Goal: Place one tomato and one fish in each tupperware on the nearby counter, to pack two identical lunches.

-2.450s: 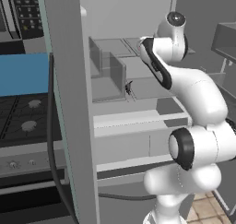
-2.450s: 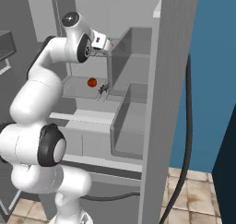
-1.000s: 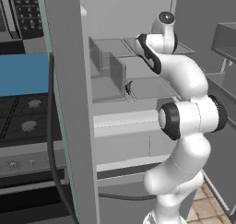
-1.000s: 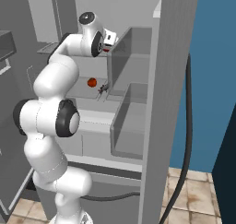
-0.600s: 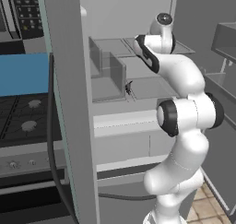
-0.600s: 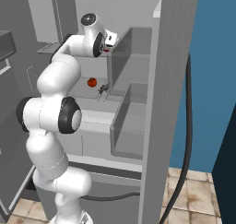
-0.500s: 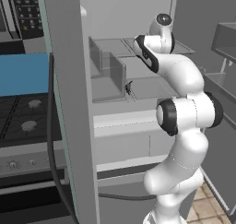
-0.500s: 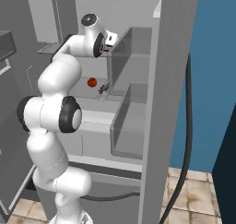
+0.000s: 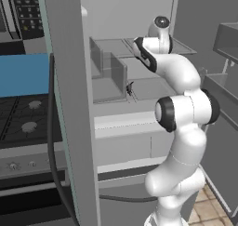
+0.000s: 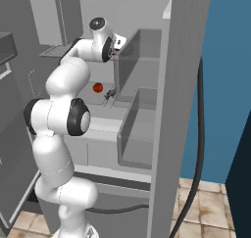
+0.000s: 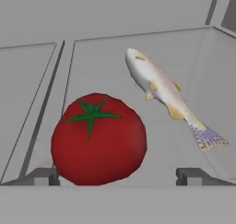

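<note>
So we're looking into an open fridge here, and our gripper (image 11: 118, 174) is up at the top shelf (image 11: 138, 48) with its fingers spread wide, nothing between them. In the hand view a big red tomato (image 11: 98, 139) with a green stem sits right in front of us, closer to the left fingertip (image 11: 40, 176), and a pale fish (image 11: 168, 97) lies just beside it on the right, angled with its speckled tail toward the right fingertip; we can't tell if the two touch. Both rest on the grey shelf floor. From the right base view we also see another tomato (image 10: 98, 87) on a lower shelf, past the arm, next to a small dark thing (image 10: 110, 93) we can't make out.
</note>
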Controlling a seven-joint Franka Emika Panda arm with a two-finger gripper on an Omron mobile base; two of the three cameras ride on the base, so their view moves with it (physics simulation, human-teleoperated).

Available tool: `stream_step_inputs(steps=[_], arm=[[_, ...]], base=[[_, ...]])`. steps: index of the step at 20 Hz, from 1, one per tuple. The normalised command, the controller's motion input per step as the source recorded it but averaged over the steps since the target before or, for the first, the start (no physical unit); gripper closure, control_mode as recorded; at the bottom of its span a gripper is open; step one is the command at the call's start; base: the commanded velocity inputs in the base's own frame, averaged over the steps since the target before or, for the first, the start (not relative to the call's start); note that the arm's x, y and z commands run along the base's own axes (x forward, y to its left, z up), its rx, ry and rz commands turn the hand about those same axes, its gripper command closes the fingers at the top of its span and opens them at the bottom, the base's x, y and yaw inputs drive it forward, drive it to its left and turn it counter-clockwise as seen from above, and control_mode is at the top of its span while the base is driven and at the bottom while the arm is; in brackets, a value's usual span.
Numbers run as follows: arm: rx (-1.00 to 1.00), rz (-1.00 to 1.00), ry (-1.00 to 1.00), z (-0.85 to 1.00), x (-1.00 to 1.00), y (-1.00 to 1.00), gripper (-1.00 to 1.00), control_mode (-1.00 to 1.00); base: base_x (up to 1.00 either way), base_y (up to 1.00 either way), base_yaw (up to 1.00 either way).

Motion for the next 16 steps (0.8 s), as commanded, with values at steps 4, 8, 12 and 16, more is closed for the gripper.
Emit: stream_step_inputs(steps=[4,8,12,16], arm=[[0.00,0.00,0.00,-0.04,0.27,0.08,-1.00,-1.00],[0.00,0.00,0.00,0.00,0.28,0.03,-1.00,-1.00],[0.00,0.00,0.00,0.00,0.18,0.00,-1.00,-1.00],[0.00,0.00,0.00,-0.08,0.02,0.00,-1.00,-1.00]], base=[[0.00,0.00,0.00],[0.00,0.00,0.00],[0.00,0.00,0.00],[0.00,0.00,0.00]])
